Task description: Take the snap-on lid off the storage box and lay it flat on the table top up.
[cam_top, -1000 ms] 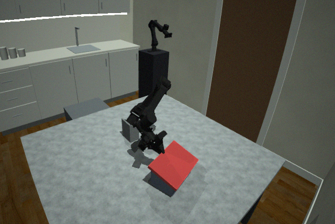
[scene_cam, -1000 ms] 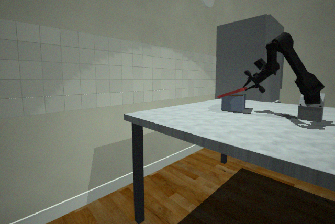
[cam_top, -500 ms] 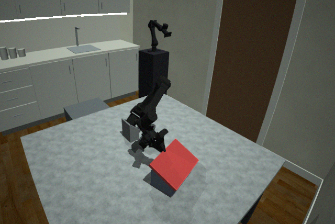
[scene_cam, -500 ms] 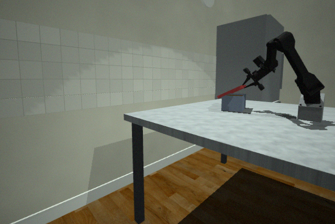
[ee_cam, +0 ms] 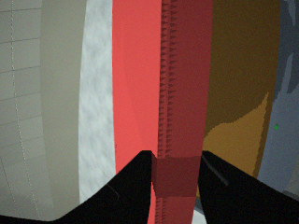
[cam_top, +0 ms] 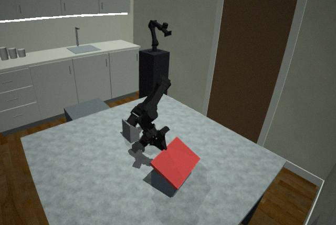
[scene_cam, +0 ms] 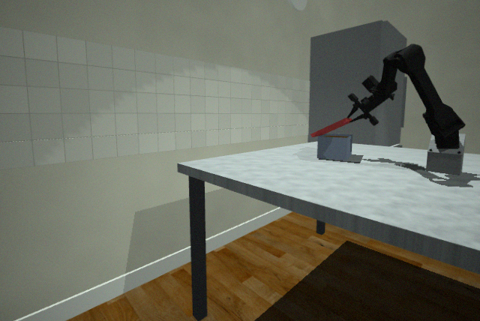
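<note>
The red snap-on lid (cam_top: pixel 175 162) (scene_cam: pixel 330 128) (ee_cam: pixel 140 81) is tilted over the grey storage box (cam_top: pixel 161 183) (scene_cam: pixel 334 148) (ee_cam: pixel 283 106). Its edge nearest the arm is raised and its far edge hangs low by the box rim. My gripper (cam_top: pixel 164 148) (scene_cam: pixel 349 118) (ee_cam: pixel 174 161) is shut on the raised edge of the lid. The wrist view shows the lid edge-on between the two black fingers, with the box's open brown inside (ee_cam: pixel 239 69) to the right.
The box stands on a grey marbled table (cam_top: pixel 81 168) (scene_cam: pixel 310 189). The arm's grey base block (cam_top: pixel 130 131) (scene_cam: pixel 445 156) stands behind the box. A second dark arm on a black pedestal (cam_top: pixel 154 70) stands beyond the table. The table's dark shadow (scene_cam: pixel 368 290) lies on the floor.
</note>
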Tool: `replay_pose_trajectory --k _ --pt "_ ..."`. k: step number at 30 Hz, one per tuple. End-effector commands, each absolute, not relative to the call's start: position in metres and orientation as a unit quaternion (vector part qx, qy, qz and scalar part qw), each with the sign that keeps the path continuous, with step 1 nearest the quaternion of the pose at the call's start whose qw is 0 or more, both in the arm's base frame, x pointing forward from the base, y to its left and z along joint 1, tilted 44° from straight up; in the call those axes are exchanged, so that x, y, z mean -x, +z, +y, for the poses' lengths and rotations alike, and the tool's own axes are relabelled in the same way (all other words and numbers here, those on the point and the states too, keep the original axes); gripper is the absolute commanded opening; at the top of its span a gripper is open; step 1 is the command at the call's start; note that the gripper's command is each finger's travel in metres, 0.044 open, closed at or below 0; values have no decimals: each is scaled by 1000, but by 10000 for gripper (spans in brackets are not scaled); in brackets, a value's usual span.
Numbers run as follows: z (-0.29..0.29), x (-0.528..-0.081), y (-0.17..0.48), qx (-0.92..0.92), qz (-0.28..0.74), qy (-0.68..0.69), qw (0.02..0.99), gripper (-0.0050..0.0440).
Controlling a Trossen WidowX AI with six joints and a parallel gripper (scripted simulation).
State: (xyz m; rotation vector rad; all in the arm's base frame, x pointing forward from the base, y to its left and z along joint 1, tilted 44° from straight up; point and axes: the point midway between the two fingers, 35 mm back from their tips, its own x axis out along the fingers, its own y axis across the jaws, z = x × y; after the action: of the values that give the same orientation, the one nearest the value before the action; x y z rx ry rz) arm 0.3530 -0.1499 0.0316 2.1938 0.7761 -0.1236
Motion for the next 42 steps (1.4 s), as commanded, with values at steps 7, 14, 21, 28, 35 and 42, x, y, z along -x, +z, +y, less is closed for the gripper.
replay_pose_trajectory --k 7,14,21,28,35,42 --pt "-162 -353 47 -863 303 -43 402 -50" --pt "-168 -352 53 -863 303 -43 402 -50" --pt "-175 -351 60 -863 303 -43 402 -50" --pt "-181 -351 66 -863 303 -43 402 -50" --pt "-187 -350 73 -863 303 -43 402 -50" --pt "-189 -349 75 -863 303 -43 402 -50"
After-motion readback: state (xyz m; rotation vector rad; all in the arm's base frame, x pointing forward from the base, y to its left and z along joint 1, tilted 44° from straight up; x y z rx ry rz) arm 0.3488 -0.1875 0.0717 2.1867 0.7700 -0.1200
